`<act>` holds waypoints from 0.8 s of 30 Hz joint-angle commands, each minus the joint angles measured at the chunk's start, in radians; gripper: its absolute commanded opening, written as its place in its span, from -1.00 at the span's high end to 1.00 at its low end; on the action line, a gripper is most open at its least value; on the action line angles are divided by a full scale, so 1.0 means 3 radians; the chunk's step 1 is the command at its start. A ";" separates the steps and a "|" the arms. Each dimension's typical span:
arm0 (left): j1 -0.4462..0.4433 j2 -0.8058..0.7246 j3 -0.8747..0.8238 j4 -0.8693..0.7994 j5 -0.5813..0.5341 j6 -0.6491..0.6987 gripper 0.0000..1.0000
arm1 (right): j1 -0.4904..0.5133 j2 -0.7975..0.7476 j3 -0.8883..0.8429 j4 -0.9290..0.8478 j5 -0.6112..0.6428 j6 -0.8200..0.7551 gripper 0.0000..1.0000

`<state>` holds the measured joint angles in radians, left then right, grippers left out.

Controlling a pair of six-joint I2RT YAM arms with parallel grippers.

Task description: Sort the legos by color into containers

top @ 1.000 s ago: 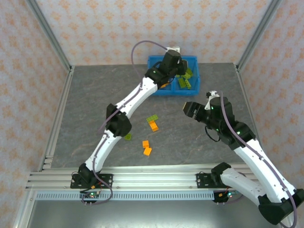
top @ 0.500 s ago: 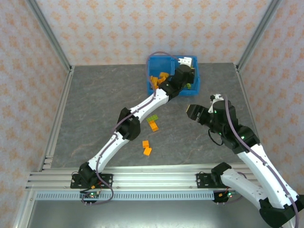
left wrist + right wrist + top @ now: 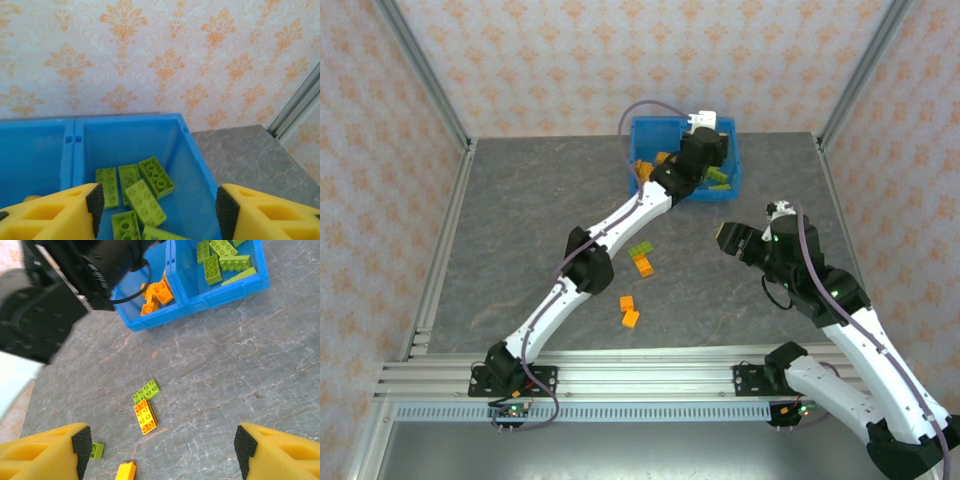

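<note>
Lying beneath orange-patterned walls (image 3: 570, 60), grey tabletop (image 3: 520, 220), left tool (image 3: 157, 207) and right tool (image 3: 162, 445) released.

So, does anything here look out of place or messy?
Nothing looks damaged. Loose on the table lie a green brick beside an orange brick, plus two more orange bricks. Inside the blue bin the colours are kept apart.

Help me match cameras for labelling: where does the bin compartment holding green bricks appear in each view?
Top external: green compartment at upper centre, the blue bin's right half.
Left wrist: green compartment at lower centre, right of the middle wall.
Right wrist: green compartment in the top right corner, partly cropped.
Shared landmark: the green bricks lying inside it.
</note>
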<state>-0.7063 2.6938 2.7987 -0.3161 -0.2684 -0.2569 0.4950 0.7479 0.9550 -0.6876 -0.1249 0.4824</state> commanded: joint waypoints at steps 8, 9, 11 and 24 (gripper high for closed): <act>0.0323 -0.3052 -0.2758 0.0074 0.1037 0.0358 -0.38 | 0.0022 0.0904 0.0147 -0.0013 -0.0359 -0.0718 -0.58; 0.0396 -0.3364 -0.3128 0.0140 0.1106 0.0412 -0.39 | 0.0022 0.1076 0.0193 0.0020 -0.0474 -0.0750 -0.58; 0.0499 -0.3869 -0.3629 0.0076 0.1135 0.0625 -0.44 | 0.0027 0.1352 0.0271 0.0130 -0.0669 -0.0774 -0.58; 0.0511 -0.6432 -0.5969 -0.1516 0.1675 0.3834 -1.00 | 0.0503 0.3455 0.1539 -0.0258 0.0014 0.0805 -0.63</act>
<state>-0.5499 0.8639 1.0832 -0.6071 0.1997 0.5861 0.6178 1.6936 1.3441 -0.6815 -0.2024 0.5255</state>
